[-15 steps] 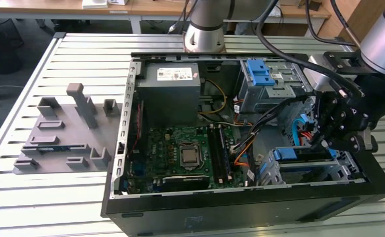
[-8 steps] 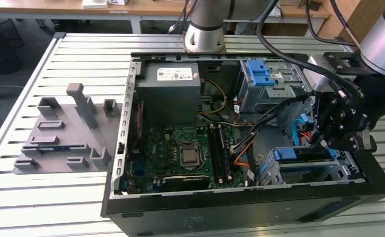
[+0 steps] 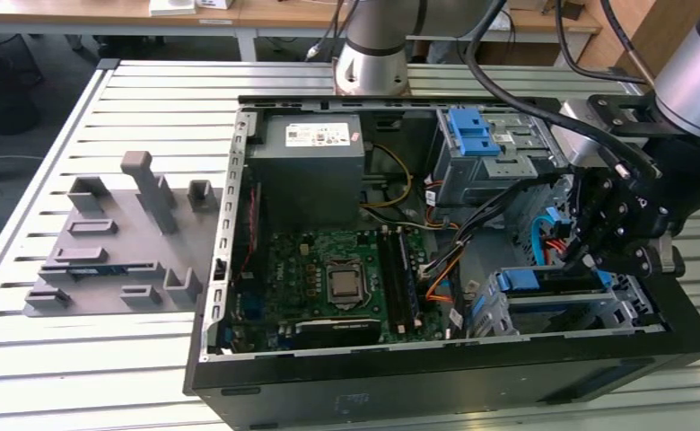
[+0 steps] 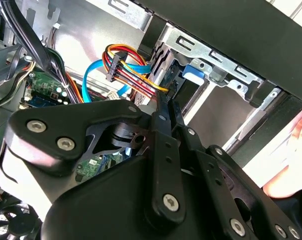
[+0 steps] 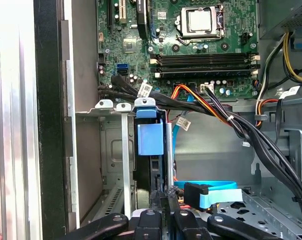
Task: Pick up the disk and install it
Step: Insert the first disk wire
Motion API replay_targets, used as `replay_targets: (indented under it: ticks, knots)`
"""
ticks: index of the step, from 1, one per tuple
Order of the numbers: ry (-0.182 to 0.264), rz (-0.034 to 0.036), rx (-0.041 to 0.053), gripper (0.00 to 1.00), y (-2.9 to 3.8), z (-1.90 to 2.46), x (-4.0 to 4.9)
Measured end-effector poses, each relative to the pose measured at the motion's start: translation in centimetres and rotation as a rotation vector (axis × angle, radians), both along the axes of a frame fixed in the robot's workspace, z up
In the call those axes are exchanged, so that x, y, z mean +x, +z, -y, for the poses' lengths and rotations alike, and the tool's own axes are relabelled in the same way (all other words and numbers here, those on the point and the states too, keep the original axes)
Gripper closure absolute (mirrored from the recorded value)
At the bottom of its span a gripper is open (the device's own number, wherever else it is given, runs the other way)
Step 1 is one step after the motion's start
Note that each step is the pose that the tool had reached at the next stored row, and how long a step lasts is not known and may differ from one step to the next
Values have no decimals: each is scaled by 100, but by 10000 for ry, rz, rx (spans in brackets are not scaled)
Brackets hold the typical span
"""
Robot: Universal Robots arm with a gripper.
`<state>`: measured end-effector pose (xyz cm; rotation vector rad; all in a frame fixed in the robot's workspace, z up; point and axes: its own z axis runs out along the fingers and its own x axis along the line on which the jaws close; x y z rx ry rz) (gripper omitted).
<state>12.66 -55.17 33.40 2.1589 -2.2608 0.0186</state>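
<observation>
The disk [image 5: 151, 145], a flat metal hard drive with blue plastic rails and blue tab, stands on edge in the grey metal drive cage [image 3: 554, 310] at the front corner of the open black computer case [image 3: 446, 377]. The black linkage gripper [image 3: 590, 256] sits just above that bay; its fingers [image 5: 163, 212] look nearly closed around the drive's rear edge, but actual grip cannot be told. Beside the bay: blue flat data cable [image 5: 211, 192], orange-red-black power wires [image 4: 128, 65], green motherboard [image 3: 338, 278]. Grey slotted fixture block [image 3: 123, 242] lies on the slatted aluminium table [image 3: 39, 359], at the exterior view's left.
</observation>
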Motion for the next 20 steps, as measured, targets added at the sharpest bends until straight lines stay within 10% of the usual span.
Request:
replay_targets:
  ticks: [20]
  knots:
    - [45,0,115,84,12,21,2]
